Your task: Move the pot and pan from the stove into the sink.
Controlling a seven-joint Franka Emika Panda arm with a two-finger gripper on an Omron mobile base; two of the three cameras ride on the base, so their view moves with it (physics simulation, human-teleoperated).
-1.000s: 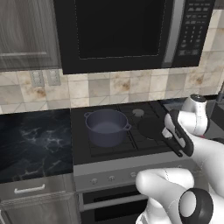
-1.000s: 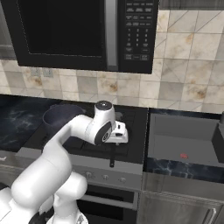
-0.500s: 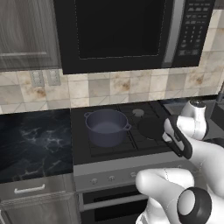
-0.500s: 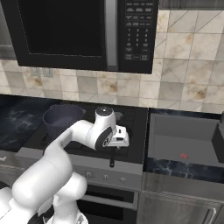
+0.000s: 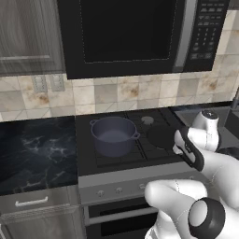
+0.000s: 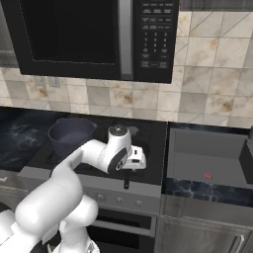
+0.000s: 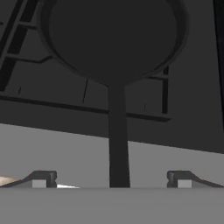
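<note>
- Two-finger gripper [image 7: 111, 178]: jaws spread wide, holding nothing; poised over the stove's front edge with the pan handle running up between its dark fingertips [image 7: 41, 178].
- Shallow round black frying pan [image 7: 111, 39]: on the front right burner of the black four-burner gas stove [image 5: 112, 161]; long thin handle [image 7: 117, 135] points toward the steel front panel.
- Deep round blue-grey pot [image 5: 113, 135]: on the front left burner, well apart from the gripper.
- Grey recessed sink [image 6: 207, 155]: right of the stove.
- Risk: a grip far out on the thin handle may let the pan droop or twist, dragging on the grates.
- Risk: closing off-centre may nudge the handle aside.
- Hard to make out: whether the fingertips stand level with the handle or above it; the pan is largely covered by the arm in the right base view.
</note>
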